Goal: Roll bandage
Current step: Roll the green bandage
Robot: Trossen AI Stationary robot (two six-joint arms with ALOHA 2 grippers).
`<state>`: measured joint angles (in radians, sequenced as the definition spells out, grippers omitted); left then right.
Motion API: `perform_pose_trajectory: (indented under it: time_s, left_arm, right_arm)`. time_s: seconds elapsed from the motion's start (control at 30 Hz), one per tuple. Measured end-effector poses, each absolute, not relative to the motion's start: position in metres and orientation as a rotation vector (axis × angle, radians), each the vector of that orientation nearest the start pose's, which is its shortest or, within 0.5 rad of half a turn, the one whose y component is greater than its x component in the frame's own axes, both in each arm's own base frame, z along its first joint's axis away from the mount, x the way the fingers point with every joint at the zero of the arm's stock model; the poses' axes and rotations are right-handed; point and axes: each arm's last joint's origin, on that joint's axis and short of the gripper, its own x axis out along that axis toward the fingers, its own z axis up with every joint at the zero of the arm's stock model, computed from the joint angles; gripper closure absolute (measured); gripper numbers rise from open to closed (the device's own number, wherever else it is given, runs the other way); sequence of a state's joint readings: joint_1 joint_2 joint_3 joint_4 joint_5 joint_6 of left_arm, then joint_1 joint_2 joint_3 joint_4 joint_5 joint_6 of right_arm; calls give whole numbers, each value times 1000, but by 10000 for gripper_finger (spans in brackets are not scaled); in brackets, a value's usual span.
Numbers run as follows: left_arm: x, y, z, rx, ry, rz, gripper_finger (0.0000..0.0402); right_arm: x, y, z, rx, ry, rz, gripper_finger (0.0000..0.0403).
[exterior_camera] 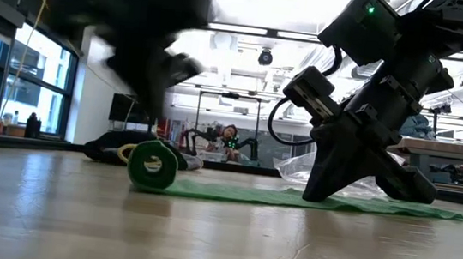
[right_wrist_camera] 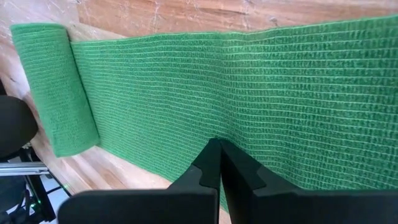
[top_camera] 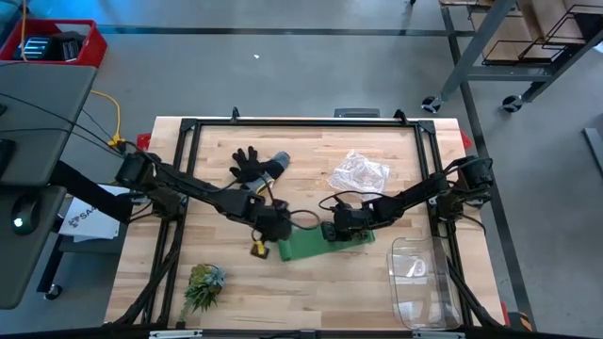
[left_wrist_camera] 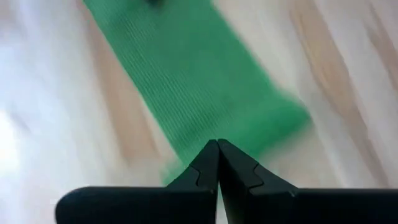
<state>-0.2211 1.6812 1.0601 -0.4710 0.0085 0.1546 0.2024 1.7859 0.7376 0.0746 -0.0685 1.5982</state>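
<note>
The green bandage (top_camera: 316,245) lies on the wooden table. Its left end is wound into a short roll (exterior_camera: 152,164) that rests on its side; the remaining strip (exterior_camera: 293,198) lies flat toward the right. The roll (right_wrist_camera: 56,93) also shows in the right wrist view. My left gripper (exterior_camera: 153,95) hangs shut just above the roll, blurred, touching nothing; below its tips the bandage (left_wrist_camera: 199,81) shows. My right gripper (right_wrist_camera: 219,144) is shut, with its tips down on the flat strip. My right gripper presses its shut fingers (exterior_camera: 322,186) down on the flat strip (right_wrist_camera: 249,124), about midway along it, to the right of the roll. The fingers slant down from the table's right side. The strip lies flat on the table under them.
A black glove (top_camera: 250,168) and a crumpled clear bag (top_camera: 360,172) lie farther back. A clear plastic container (top_camera: 419,282) stands near right, and a spiky green plant tuft (top_camera: 203,285) near left. A black frame (top_camera: 301,124) rims the table.
</note>
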Motion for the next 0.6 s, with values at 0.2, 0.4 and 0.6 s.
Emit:
perform_pose_trajectory:
  time_s: [0.2, 0.4, 0.6]
  left_arm:
    - [292, -70, 172, 175, 1101, -295, 401]
    - [294, -71, 171, 205, 1050, -353, 401]
    - [300, -73, 172, 321, 968, -421, 401]
  right_arm:
    - [298, 63, 99, 1384, 941, -574, 403]
    - [298, 63, 99, 1384, 941, -575, 403]
    - [298, 63, 99, 1384, 941, -575, 403]
